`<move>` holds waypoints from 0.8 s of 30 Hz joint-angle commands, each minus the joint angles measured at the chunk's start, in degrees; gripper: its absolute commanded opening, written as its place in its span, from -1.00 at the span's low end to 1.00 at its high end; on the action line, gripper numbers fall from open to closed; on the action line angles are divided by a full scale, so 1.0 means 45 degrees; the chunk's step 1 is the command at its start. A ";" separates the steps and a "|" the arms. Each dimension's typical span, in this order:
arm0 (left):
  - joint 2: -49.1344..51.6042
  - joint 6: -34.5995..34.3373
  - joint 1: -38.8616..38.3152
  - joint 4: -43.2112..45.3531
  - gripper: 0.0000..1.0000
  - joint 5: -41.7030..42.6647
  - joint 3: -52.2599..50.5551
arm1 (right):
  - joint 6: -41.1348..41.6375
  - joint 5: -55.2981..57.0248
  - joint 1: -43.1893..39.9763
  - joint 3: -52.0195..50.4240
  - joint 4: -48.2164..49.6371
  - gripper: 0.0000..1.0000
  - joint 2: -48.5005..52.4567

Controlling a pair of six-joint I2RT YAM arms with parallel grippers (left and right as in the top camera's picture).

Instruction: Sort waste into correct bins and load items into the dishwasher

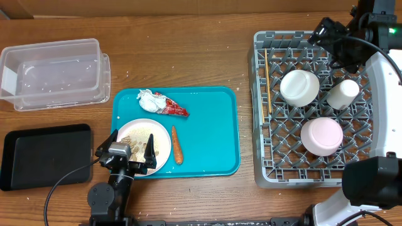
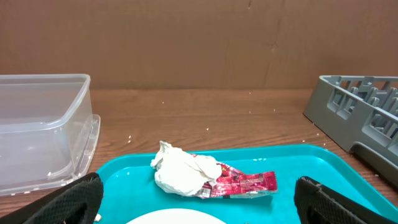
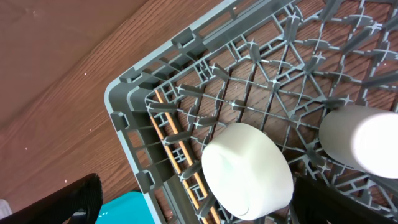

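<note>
On the teal tray (image 1: 210, 135) lie a crumpled white tissue (image 1: 148, 100), a red-and-white wrapper (image 1: 173, 108), an orange carrot (image 1: 177, 145) and a white plate (image 1: 157, 135) with pale food scraps. My left gripper (image 1: 129, 147) hovers open over the plate's near side; its fingers (image 2: 68, 202) flank the tissue (image 2: 181, 173) and wrapper (image 2: 245, 184) ahead. The grey dish rack (image 1: 276, 172) holds two upturned bowls (image 1: 299, 86) (image 1: 321, 136), a cup (image 1: 343, 94) and chopsticks (image 1: 267, 81). My right gripper (image 1: 325, 32) is open above the rack's far side, with a bowl (image 3: 247, 169) below it.
A clear plastic tub (image 1: 53, 72) stands at the far left, with a black tray (image 1: 44, 154) in front of it. The teal tray lies between these bins and the rack. A cardboard wall backs the table in the left wrist view.
</note>
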 commanded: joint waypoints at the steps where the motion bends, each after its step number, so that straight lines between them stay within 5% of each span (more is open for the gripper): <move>1: -0.0146 -0.0427 -0.0092 0.0126 1.00 0.0976 -0.0049 | 0.0015 -0.0078 -0.0015 0.0034 0.0073 1.00 -0.0063; 8: -0.0146 -0.0316 -0.0083 0.3502 0.99 0.4070 -0.0049 | 0.0015 -0.0078 -0.0015 0.0034 0.0068 1.00 -0.0063; 12: -0.0136 -0.0155 -0.0083 0.5105 1.00 0.4294 0.0160 | 0.0015 -0.0078 -0.0015 0.0034 0.0068 1.00 -0.0063; 18: 0.0704 -0.0141 -0.0078 0.2982 1.00 0.2997 0.2021 | 0.0015 -0.0078 -0.0015 0.0034 0.0073 1.00 -0.0063; 24: 0.4828 0.0563 -0.0078 -0.0413 1.00 0.2681 0.6003 | 0.0019 -0.0078 -0.0015 0.0034 0.0073 1.00 -0.0063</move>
